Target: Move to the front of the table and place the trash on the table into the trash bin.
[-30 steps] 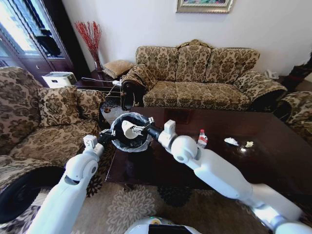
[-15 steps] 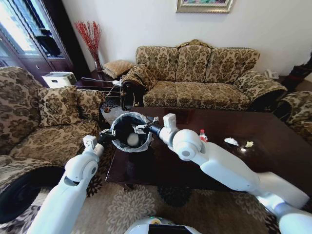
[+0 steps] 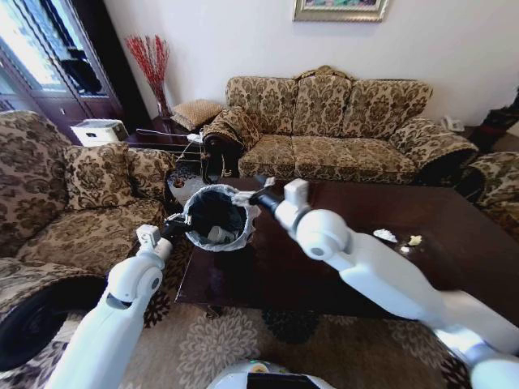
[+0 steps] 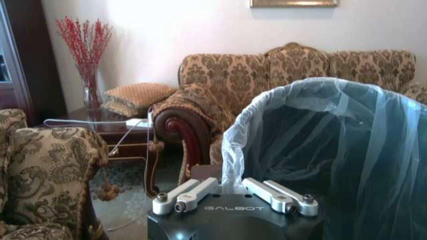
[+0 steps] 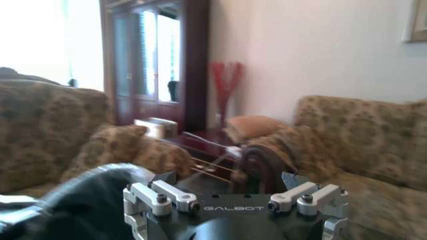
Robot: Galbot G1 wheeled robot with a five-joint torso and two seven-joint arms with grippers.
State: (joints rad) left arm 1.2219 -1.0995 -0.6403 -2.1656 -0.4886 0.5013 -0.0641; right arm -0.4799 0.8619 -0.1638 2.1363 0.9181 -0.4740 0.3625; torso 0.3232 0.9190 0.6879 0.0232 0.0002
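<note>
White paper cup (image 3: 217,234) lies inside trash bin (image 3: 212,241), left-centre of frame, just below right gripper (image 3: 258,192), jaws spread wide, empty. Left gripper (image 3: 180,224) pinches the bin's liner rim. Paper scraps (image 3: 384,235) remain on table (image 3: 454,219), right.

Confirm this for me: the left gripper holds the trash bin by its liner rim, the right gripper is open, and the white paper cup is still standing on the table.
One thing is wrong: the white paper cup is not on the table; the head view shows it lying inside the trash bin. The rest stands: the left gripper is shut on the bin's liner rim, and the right gripper is open beside the bin.
</note>
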